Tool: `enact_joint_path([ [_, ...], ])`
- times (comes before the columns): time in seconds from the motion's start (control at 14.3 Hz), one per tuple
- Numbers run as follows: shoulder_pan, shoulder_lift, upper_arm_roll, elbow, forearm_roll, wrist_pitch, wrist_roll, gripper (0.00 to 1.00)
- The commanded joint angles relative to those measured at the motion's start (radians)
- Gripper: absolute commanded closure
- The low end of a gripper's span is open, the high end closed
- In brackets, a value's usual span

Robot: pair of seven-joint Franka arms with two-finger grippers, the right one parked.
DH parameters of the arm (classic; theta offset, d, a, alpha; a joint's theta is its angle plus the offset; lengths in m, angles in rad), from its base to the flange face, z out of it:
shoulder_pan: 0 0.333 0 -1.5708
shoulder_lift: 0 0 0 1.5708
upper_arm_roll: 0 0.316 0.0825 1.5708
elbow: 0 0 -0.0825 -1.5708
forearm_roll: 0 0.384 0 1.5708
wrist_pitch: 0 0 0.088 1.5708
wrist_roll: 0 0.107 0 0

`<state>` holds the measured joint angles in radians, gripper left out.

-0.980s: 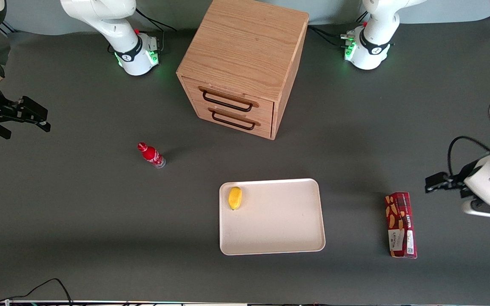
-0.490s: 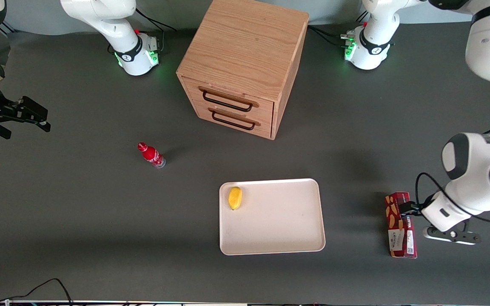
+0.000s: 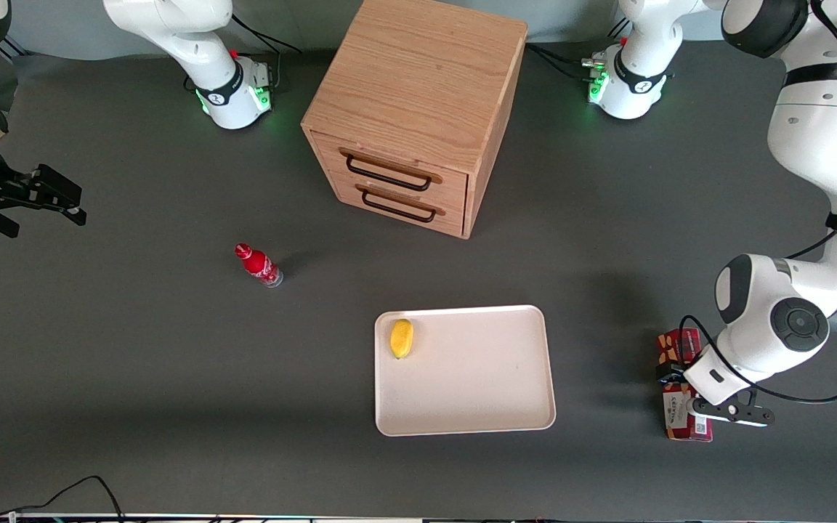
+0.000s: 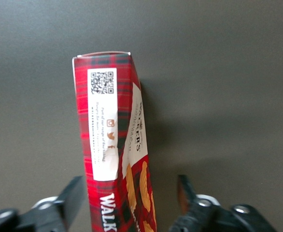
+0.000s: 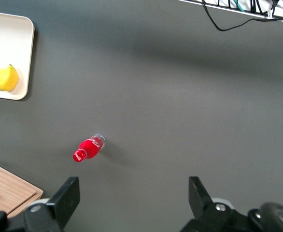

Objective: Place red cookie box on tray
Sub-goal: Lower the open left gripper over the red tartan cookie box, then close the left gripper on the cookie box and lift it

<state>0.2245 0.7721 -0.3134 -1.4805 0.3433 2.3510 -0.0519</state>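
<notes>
The pincer [image 4: 132, 205] hangs over the red cookie box [image 4: 113, 145], its fingers [image 4: 74, 198] spread wide — one on each long side, neither touching the cardboard. The box stands on a long narrow side on the dark table [image 3: 171, 378] toward the working arm's end. Bare table separates it from the tray [image 3: 476, 392], which holds a lemon [image 3: 401, 338] — only the front view shows that gap.
</notes>
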Motion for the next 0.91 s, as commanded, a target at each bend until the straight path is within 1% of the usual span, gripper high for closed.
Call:
enact_joint_path([
  [0.0,-0.01,0.025,0.007,0.029,0.022,0.001,-0.023,1.0],
  [0.28,-0.01,0.016,0.005,0.051,0.014,-0.004,-0.022,1.0],
  [0.42,-0.008,-0.007,0.001,0.098,0.011,-0.062,-0.022,1.0],
  [0.56,-0.016,-0.036,-0.012,0.184,0.0,-0.229,-0.023,1.0],
  [0.7,-0.016,-0.079,-0.073,0.285,-0.041,-0.451,-0.037,1.0],
  [0.84,-0.048,-0.131,-0.123,0.359,-0.046,-0.632,-0.122,1.0],
])
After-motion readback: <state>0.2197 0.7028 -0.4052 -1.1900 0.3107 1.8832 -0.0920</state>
